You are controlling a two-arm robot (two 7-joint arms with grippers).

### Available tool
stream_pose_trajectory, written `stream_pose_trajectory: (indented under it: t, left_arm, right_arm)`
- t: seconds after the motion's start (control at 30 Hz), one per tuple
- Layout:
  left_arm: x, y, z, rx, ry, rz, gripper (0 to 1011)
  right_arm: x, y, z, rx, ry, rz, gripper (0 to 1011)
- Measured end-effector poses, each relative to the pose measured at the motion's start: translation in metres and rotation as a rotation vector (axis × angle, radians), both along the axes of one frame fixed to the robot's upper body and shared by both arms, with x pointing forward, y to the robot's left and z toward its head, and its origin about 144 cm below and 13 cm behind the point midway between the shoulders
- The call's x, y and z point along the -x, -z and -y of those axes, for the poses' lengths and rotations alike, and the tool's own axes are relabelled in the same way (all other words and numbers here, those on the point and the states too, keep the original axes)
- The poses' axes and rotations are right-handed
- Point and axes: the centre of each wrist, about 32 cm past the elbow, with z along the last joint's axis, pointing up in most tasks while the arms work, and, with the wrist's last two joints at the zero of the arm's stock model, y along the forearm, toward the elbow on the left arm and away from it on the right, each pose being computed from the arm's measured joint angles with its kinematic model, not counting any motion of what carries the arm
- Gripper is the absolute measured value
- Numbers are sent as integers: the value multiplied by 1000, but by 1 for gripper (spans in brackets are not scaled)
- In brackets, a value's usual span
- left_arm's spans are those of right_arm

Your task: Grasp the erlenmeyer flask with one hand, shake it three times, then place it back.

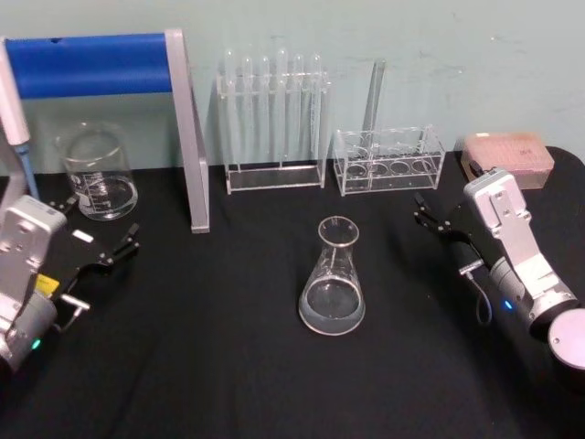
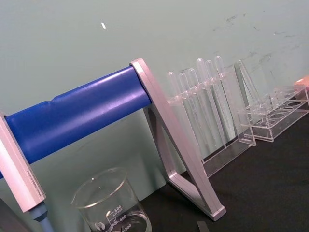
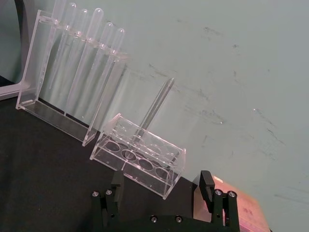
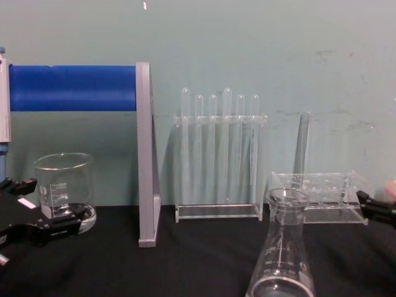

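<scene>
The erlenmeyer flask (image 1: 333, 279) stands upright in the middle of the black table, with a little clear liquid in its wide base; the chest view has it low and close (image 4: 281, 257). My left gripper (image 1: 102, 221) hovers over the table's left side, open, fingers pointing toward the back, well left of the flask. It carries a small white label. In the chest view it sits (image 4: 52, 201) in front of the beaker. My right gripper (image 1: 419, 208) hovers open to the right of the flask, nothing between its fingers (image 3: 161, 181).
A glass beaker (image 1: 96, 174) stands at back left beside a blue-and-grey stand (image 1: 187, 128). Along the back wall are a tall test tube rack (image 1: 272, 119), a low clear rack (image 1: 388, 160) with one tube, and a pink box (image 1: 507, 155).
</scene>
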Motion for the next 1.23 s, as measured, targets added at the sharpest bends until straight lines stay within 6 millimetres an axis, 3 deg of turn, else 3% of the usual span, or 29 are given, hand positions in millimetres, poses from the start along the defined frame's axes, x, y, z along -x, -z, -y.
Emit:
stream_pose_trajectory:
  t: [1.23]
  left_arm:
    - [0, 0, 0, 0, 0, 0, 1001]
  right_arm:
    - [0, 0, 0, -1, -1, -1, 1000]
